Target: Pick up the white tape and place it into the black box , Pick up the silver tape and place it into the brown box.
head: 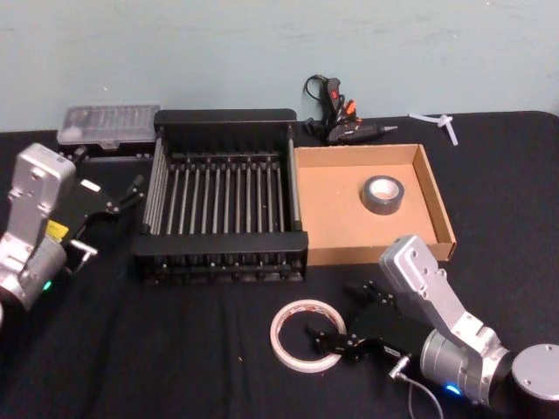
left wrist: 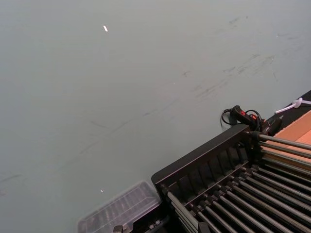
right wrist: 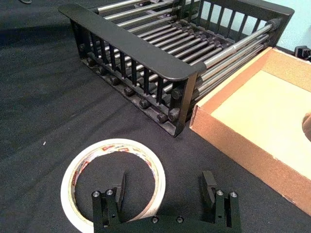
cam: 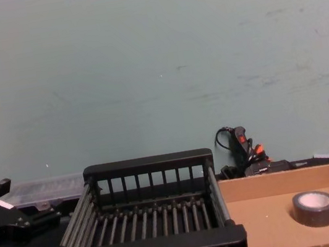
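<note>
There are 2 tapes, 2 boxes and 2 grippers on the black table (head: 157, 349). The white tape (head: 306, 335) is 1 wide, thin ring lying flat on the table in front of the black box (head: 220, 208); the right wrist view shows red print around its inner core. The silver tape (head: 383, 194) is 1 small, thick, dull grey roll lying flat inside the brown box (head: 437, 202), toward its right half. The black box is a slatted crate with metal bars across its floor, standing just left of the brown box, their walls touching or nearly so.

The right gripper (head: 325, 339) sits low at the white tape's right edge, its fingers spread apart; in the right wrist view 1 finger (right wrist: 119, 190) stands over the ring's hole and the other outside it, holding nothing. The left gripper (head: 133, 190) hangs beside the black box's left wall, its fingers apart and empty.

The head view shows both tapes at once; the chest view shows the silver tape from the side. Behind the boxes lie 1 glue gun (head: 342, 122) and 1 clear plastic case (head: 106, 124).
</note>
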`<state>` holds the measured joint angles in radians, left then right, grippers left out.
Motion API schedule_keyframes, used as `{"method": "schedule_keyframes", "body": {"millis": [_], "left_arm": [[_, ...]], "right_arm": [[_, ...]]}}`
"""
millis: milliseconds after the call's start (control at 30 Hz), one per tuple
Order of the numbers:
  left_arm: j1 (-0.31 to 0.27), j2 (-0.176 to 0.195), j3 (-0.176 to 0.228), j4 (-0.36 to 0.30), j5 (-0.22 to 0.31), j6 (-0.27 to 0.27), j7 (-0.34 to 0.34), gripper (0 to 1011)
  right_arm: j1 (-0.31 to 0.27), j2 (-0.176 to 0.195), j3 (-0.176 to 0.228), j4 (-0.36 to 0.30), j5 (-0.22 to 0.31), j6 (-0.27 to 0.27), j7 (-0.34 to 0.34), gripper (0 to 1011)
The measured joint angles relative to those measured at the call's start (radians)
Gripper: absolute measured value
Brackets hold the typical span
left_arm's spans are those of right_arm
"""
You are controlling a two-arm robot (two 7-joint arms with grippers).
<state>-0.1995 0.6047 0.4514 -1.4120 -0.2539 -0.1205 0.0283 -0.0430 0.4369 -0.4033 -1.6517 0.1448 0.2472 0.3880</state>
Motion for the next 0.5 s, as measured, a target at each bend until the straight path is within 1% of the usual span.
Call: {"method": "schedule_keyframes", "body": {"millis": [500], "left_arm": [[0.0,0.0,0.0,0.0,0.0,0.0,0.0,1001]], "right_arm": [[0.001,-0.001,0.0,0.001,-0.004,0.002,-0.002,994]]}}
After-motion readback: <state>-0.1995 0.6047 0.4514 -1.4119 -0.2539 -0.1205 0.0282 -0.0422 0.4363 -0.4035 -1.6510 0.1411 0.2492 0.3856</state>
